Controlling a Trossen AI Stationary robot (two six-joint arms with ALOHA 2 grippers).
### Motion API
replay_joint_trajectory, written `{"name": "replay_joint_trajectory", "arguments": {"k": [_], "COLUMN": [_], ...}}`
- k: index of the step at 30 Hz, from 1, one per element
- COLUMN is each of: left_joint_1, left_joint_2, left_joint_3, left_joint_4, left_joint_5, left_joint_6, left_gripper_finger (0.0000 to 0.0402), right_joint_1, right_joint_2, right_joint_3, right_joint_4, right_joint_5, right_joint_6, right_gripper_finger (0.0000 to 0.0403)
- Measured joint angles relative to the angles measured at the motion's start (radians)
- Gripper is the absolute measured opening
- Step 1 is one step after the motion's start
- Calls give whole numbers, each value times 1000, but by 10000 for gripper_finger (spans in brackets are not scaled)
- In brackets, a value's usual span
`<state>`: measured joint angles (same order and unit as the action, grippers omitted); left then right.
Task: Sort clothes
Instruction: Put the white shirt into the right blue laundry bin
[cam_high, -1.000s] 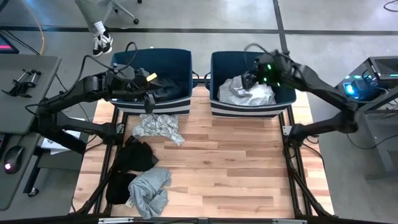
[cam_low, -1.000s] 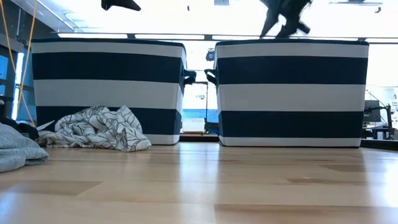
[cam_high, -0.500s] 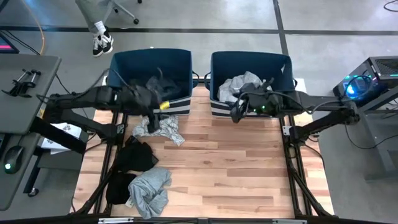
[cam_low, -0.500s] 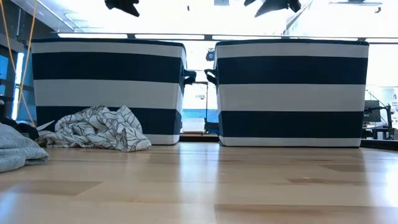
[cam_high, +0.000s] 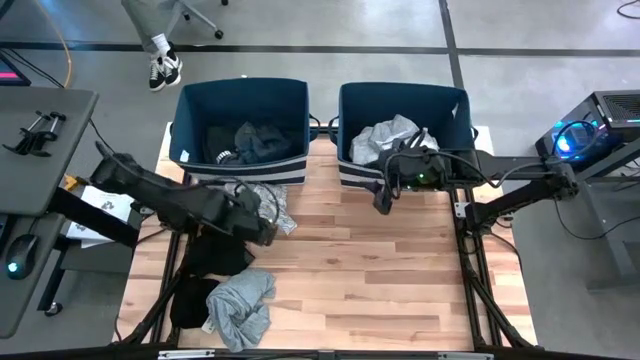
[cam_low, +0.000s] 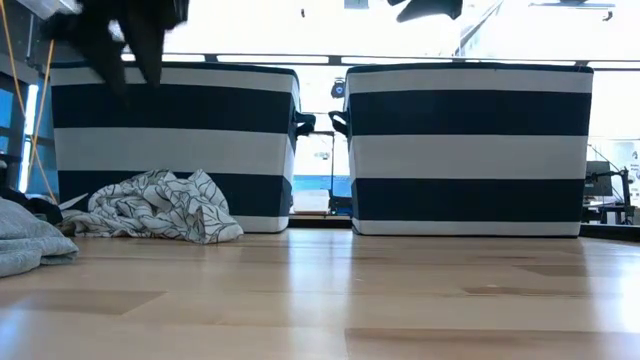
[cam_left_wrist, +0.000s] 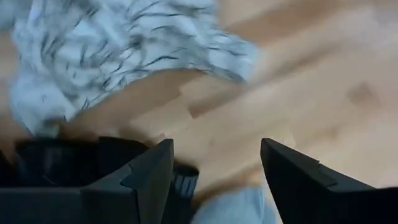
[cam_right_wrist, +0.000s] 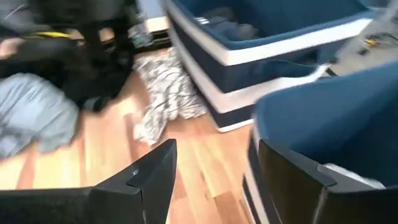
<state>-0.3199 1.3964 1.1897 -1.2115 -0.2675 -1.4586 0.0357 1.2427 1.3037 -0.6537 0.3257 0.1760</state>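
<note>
Wooden table: carries two navy-and-white striped bins along its far edge and loose garments on its left side.

Left bin: holds dark clothing. Half a second ago the left arm reached across its front rim; that rim is now unobstructed.

Right bin: holds a pale grey-white heap, position unchanged.

Left arm: has swung away from the bin and now lies low over the left side of the table. Left gripper sits above the boards just beside the patterned garment, which remains against the front of the left bin. Fingers stand apart with nothing between them; the left wrist view shows bare wood in the gap.

Right arm: little changed, reaching across the front of the right bin. Right gripper hangs just past the bin's front wall, slightly lower than before, fingers spread and empty.

Remaining garments: black pieces near the left edge, and a light grey item at the near left corner, both as previously recorded.
</note>
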Motion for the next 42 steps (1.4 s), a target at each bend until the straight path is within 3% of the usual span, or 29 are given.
{"name": "replay_joint_trajectory", "arguments": {"k": [7,14,19,22,26,30,35,42], "left_joint_1": [28,102,154,172,177,175,163,124], "left_joint_2": [43,93,144,169,179,175,144,51], "left_joint_3": [-230,-444,-559,-570,-571,-574,-543,-390], "left_joint_4": [94,359,682,796,914,1085,1328,1330], "left_joint_5": [-182,-306,-329,-327,-289,-180,-38,88], "left_joint_6": [-393,-421,-250,-128,66,280,579,853], "left_gripper_finger": [233,252,244,215,126,19,8,2], "right_joint_1": [0,51,113,146,189,241,307,294], "right_joint_2": [-14,-68,-92,-92,-76,-48,24,166], "right_joint_3": [0,0,0,0,0,0,0,0], "right_joint_4": [-21,-67,-42,-1,59,114,139,135], "right_joint_5": [-178,-218,-123,-91,-87,-83,-84,-71], "right_joint_6": [-37,89,197,260,329,366,366,342], "right_gripper_finger": [220,220,220,220,220,220,220,224]}}
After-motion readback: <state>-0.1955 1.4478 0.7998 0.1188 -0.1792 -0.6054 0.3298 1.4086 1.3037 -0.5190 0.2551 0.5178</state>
